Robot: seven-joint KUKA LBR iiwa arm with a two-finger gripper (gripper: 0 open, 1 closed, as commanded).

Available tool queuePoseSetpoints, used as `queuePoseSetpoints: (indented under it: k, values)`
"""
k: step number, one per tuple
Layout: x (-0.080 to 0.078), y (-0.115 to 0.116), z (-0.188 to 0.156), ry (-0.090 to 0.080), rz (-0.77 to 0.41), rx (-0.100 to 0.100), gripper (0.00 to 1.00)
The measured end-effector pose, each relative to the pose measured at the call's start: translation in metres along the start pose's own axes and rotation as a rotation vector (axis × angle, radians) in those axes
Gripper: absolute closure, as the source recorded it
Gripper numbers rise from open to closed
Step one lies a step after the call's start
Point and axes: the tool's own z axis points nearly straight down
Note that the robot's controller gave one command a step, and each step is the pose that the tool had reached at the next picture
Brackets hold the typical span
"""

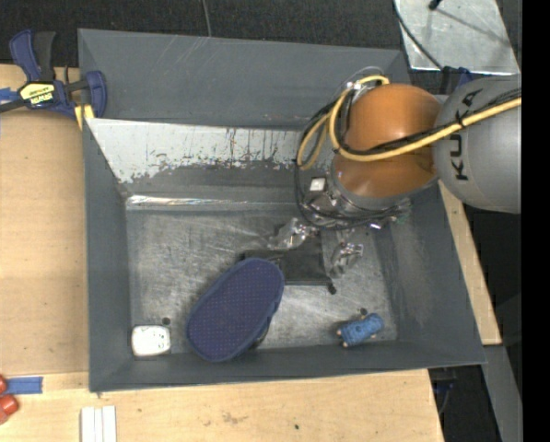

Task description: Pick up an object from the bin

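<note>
My gripper (321, 245) hangs over the right middle of the bin floor with its two metal fingers spread apart, open, and nothing between them. Just below the fingertips lies a flat black thing (298, 265), partly covered by the gripper. To its lower left rests a dark blue oval pad with a textured top (236, 308), its upper end touching the black thing.
A small blue toy-like piece (359, 329) lies near the front right corner of the bin. A small white rounded thing (151, 341) sits in the front left corner. The arm with its orange cover and yellow cables reaches in from the right.
</note>
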Motion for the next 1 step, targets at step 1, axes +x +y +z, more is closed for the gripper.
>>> queuePoseSetpoints:
  k: [1]
  values:
    - [-0.0141, -0.0202, 0.0290, -0.005, -0.369, 0.013, 0.00]
